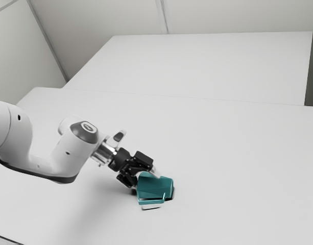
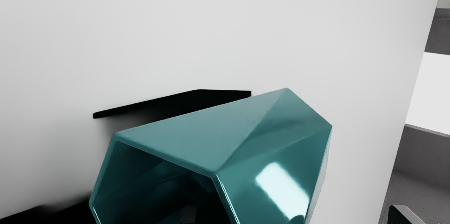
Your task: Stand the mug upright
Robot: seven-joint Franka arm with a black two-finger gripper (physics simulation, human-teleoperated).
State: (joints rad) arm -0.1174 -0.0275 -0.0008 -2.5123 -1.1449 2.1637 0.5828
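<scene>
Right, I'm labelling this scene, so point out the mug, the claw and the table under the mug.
Mug point(image 2: 207, 129): wrist view, outer wall.
Claw point(image 1: 145, 179): exterior view, midway between its fingertips.
Table point(image 1: 233, 163): exterior view, bare top.

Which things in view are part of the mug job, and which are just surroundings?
Job:
- teal mug, on its side
- black gripper, open at the mug's mouth

Surroundings:
- white table, only supporting the mug
- white surface behind
- room wall
</scene>
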